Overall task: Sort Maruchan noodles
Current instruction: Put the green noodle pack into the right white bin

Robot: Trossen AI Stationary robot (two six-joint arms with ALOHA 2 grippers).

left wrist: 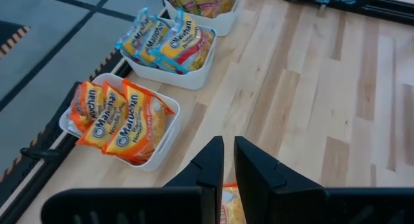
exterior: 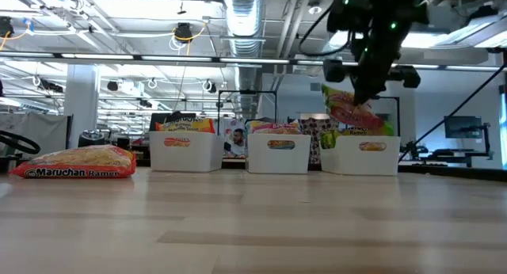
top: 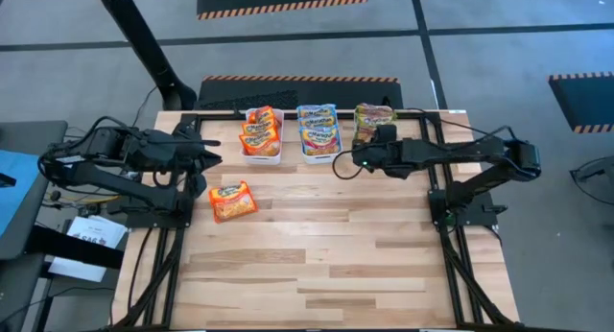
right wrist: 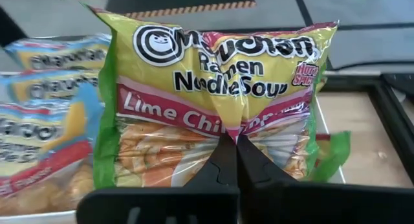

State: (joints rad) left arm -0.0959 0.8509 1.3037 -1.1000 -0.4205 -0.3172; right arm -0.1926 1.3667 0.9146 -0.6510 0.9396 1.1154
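The right gripper (right wrist: pixel 236 143) is clenched on a green packet (right wrist: pixel 213 101), pinching the middle of its face so it hangs crumpled above the right bin (exterior: pixel 360 155) at the table's far edge. The left gripper (left wrist: pixel 228 160) hovers with its fingers together, holding nothing, near the left bin (top: pixel 261 155). That bin holds upright orange packets (left wrist: pixel 119 117); the middle bin (top: pixel 319 155) holds blue ones (left wrist: pixel 165 43). A lone orange packet (top: pixel 232 201) lies flat, seemingly slightly skewed, with broad bare table (top: pixel 336 265) on the near side.

Right hand (exterior: pixel 358 100) gripping green-pink packet (exterior: pixel 355 116) above white bin (exterior: pixel 360 154), orange packet (exterior: pixel 75 162) left
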